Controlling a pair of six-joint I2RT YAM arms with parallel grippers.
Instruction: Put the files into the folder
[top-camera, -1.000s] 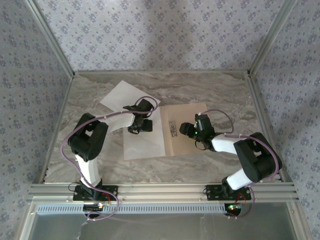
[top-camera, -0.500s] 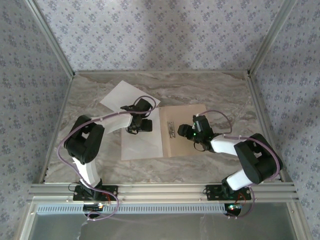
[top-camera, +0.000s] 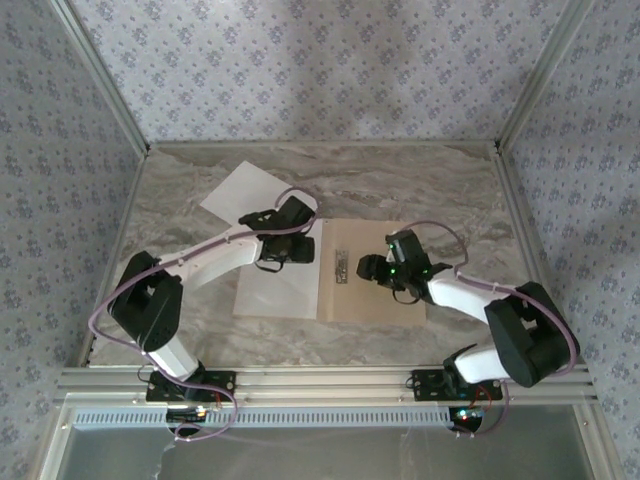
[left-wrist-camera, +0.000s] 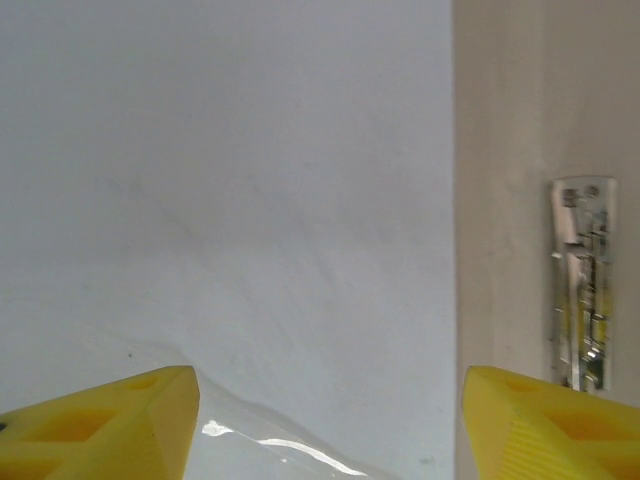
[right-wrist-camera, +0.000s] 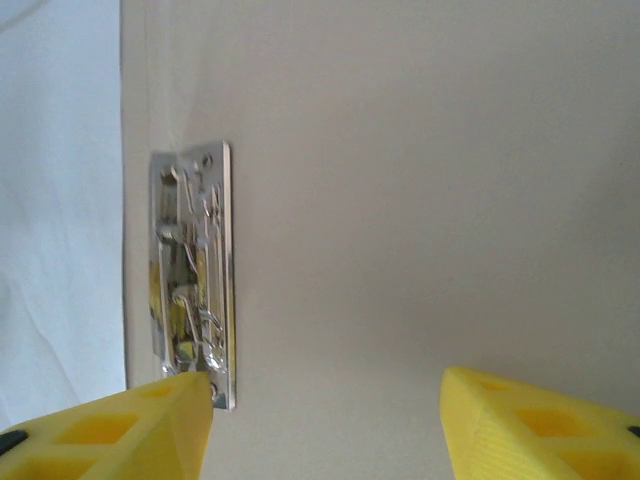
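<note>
Top external: I had left tool spread over sheet, right tool spread above folder, not holding it.

No legible text or markings

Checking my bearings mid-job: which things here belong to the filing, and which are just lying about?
Job: tan folder with metal clip; near white sheet; far white sheet.
Not the job: marble table, wallpapered walls, aluminium frame.
</note>
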